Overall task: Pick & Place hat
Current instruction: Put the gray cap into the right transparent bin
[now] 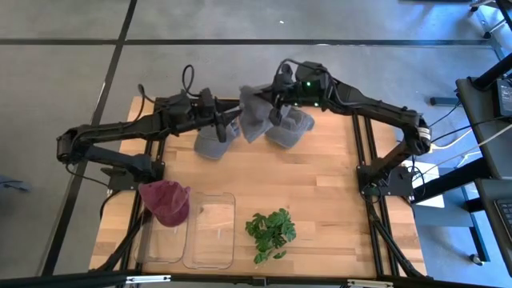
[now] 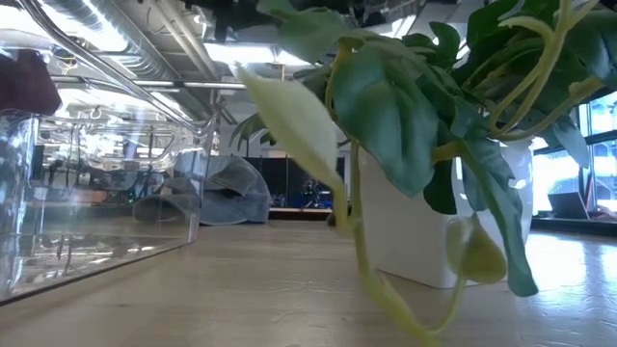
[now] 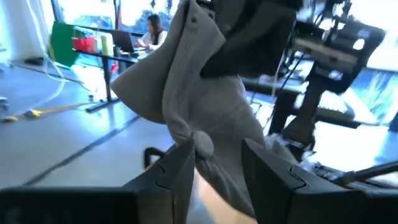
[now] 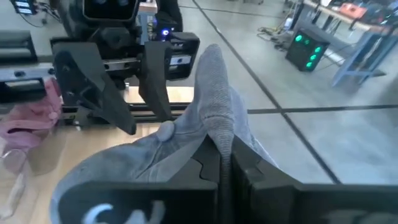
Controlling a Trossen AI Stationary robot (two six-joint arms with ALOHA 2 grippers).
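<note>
A grey hat [image 1: 254, 117] is held up above the table's far middle between both grippers. My right gripper [image 4: 222, 163] is shut on it. My left gripper [image 3: 217, 163] is open, level with the hat, with a finger on either side of the hat's top button [image 3: 202, 144]. It shows open in the right wrist view too [image 4: 127, 102]. Two more grey hats [image 1: 211, 144] [image 1: 293, 128] lie on the table below. A maroon hat [image 1: 166, 202] rests on the rim of a clear bin. My right gripper pinches a raised fold of the grey hat's crown [image 4: 214, 127] between its two shut fingers; the fold runs along the fingers. The hat is lifted clear of the table and hangs below the gripper [image 3: 205, 93]. My left gripper: whether its fingers [image 3: 177, 171] touch the hat, I cannot tell.
Two clear bins [image 1: 210, 232] stand side by side at the near left. A potted green plant [image 1: 270, 232] stands near the table's near middle and fills the low view [image 2: 415, 116]. Bare wood lies at the table's near right.
</note>
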